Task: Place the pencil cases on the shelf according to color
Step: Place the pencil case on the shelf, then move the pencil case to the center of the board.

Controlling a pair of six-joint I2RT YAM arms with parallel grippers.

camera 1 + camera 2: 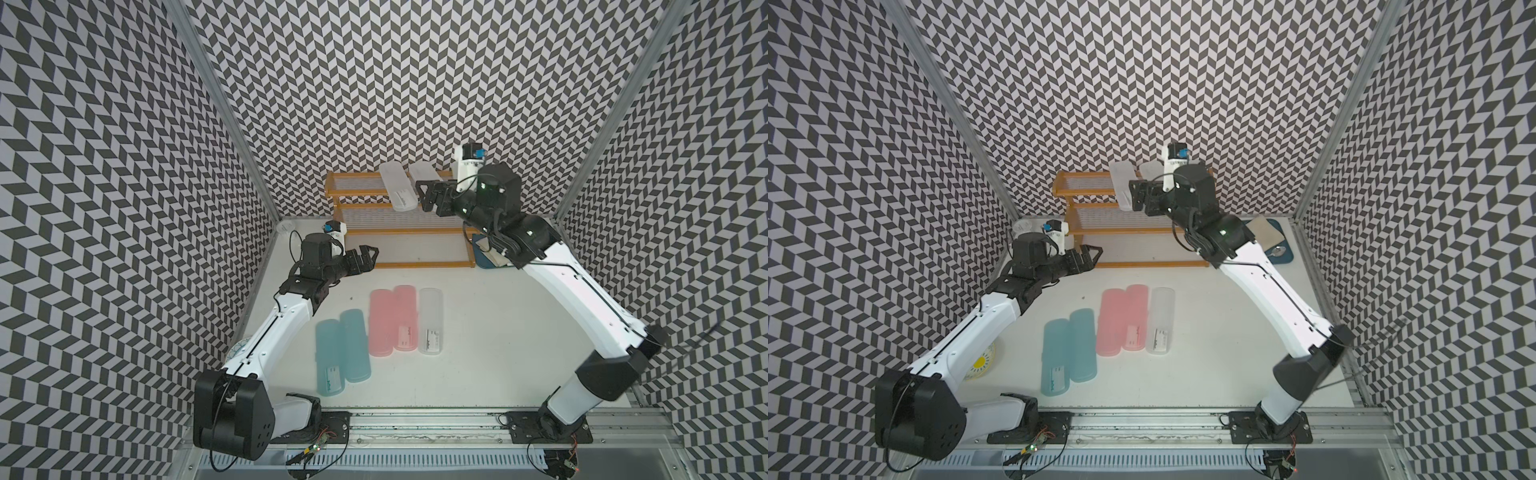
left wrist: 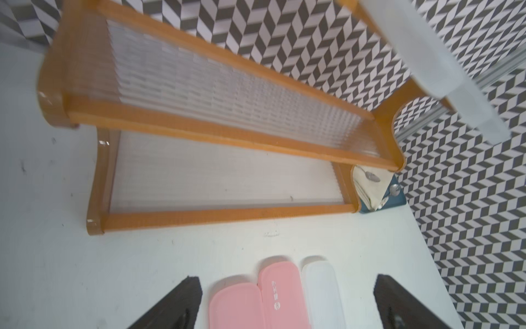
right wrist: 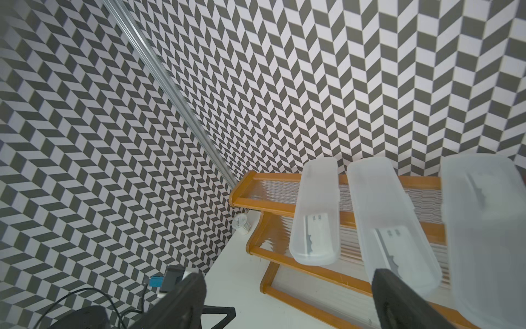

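Note:
The shelf stands against the back wall. Three frosted white pencil cases lie across its top tier, overhanging the front rail. My right gripper hangs open just in front of them, holding nothing. On the table lie two teal cases, two pink cases and one white case. My left gripper is open and empty above the table, between the shelf's left end and the pink cases.
A blue tray with beige cloth and a spoon sits right of the shelf. A small white cup stands in the back left corner. A yellow-patterned plate lies under my left arm.

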